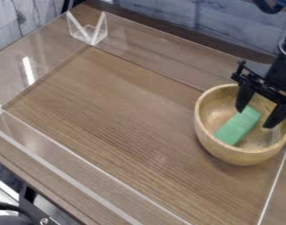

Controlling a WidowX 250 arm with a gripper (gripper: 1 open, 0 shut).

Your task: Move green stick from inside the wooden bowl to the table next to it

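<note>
One green stick (238, 127) in view on my cam, and it's inside the bowl (206, 134), lying on the bottom w/ one end toward the tool (258, 112) and the other toward the near L part of the rim, as I see it. Bowl sits on the brown surface (115, 119), R side of my view. Tool is open, down at the bowl's far R side; its dark parts cover some of the rim and part of the inside. Can't tell if the tips touch the stick, or if they've got any of it, b/c the dark parts blur together there. Most of the stick's top face shows. Arm (282, 35) comes in at the R edge, mostly out of frame. Clear bracket (89, 29) at the surface's far L end, well apart from the bowl. Black round part (6, 216) at the bottom L corner, partly cut off, w/ cables (27, 198) near it.
</note>
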